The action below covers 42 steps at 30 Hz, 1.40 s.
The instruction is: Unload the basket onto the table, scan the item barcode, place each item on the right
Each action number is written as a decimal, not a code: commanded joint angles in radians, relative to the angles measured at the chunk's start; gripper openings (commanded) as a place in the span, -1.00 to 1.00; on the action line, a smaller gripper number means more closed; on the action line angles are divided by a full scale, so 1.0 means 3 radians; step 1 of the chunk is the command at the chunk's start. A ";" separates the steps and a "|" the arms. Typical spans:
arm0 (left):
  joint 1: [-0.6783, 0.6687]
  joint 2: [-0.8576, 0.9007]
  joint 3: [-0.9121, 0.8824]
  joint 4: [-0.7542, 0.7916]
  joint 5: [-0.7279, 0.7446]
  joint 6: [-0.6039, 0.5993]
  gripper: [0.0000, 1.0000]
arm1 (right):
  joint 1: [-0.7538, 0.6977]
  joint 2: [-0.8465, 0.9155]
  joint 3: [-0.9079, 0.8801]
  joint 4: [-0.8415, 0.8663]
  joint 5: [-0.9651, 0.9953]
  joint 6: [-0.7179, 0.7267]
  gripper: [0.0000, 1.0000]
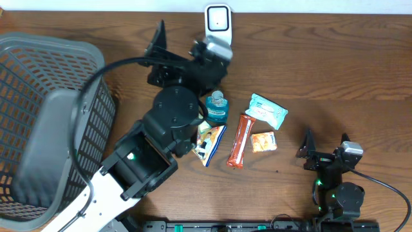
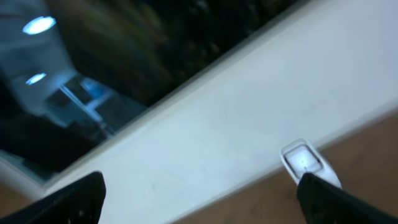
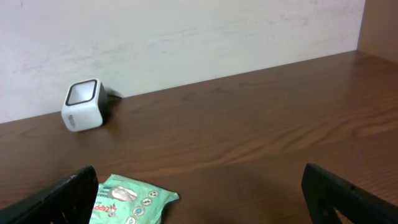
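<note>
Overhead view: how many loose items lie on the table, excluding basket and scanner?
5: blue bottle, blue-white packet below it, orange bar centre, small orange packet beside it, teal wipes pack above. The left arm may hide more.

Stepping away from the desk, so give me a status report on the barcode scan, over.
Left gripper open, empty, high above table. Right gripper open, empty. No item held; bottle beside left arm. Nothing between gripper and scanner.

Soft, even indoor light; left wrist view motion-blurred, others sharp.
</note>
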 commanded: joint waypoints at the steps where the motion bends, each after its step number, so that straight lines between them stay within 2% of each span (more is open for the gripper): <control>1: 0.0019 -0.0262 0.0003 -0.0309 0.0411 -0.0230 0.96 | 0.0011 -0.0018 -0.0008 -0.0008 0.0018 -0.0023 0.99; 4: 0.0056 -0.0435 -0.0008 -0.0495 0.0649 -0.0411 0.96 | 0.0011 -0.0018 -0.0008 -0.0008 0.0017 -0.0023 0.98; 7: 0.0103 -0.0626 -0.0065 -0.0500 0.0657 -0.0576 0.96 | 0.0011 -0.0018 -0.0008 -0.0003 0.0015 -0.0020 0.98; 12: 0.0275 -0.0941 -0.0161 -0.0685 0.1044 -0.0729 0.95 | 0.0011 -0.0018 -0.0008 -0.0013 -0.0284 0.0278 0.98; 17: 0.0707 -0.1219 -0.0167 -0.0863 0.1637 -0.1296 0.96 | 0.0011 -0.0018 -0.0008 0.0018 -0.0726 0.1057 0.98; 20: 0.1027 -0.1401 -0.0167 -0.0931 0.2008 -0.1643 0.95 | 0.0011 -0.0018 -0.0008 0.0051 -0.1082 0.1312 0.99; 24: 0.1442 -0.1720 -0.0172 -0.1047 0.2631 -0.1929 0.96 | 0.0011 -0.0018 -0.0008 0.0080 -0.1539 0.1350 0.99; 27: 0.1713 -0.2031 -0.0209 -0.1045 0.2895 -0.2121 0.96 | 0.0011 -0.0018 -0.0008 0.0081 -0.1759 0.1350 0.99; 35: 0.2335 -0.3011 -0.0444 -0.1134 0.3429 -0.2459 0.96 | 0.0011 -0.0018 -0.0008 0.0084 -0.2056 0.1447 0.98; 39: 0.2588 -0.3429 -0.0547 -0.1133 0.3592 -0.2570 0.96 | 0.0011 -0.0018 -0.0008 0.0085 -0.2113 0.1871 0.99; 42: 0.2502 -0.3675 -0.0554 -0.1113 0.3620 -0.2570 0.96 | 0.0011 -0.0018 -0.0008 0.0093 -0.2115 0.2146 0.98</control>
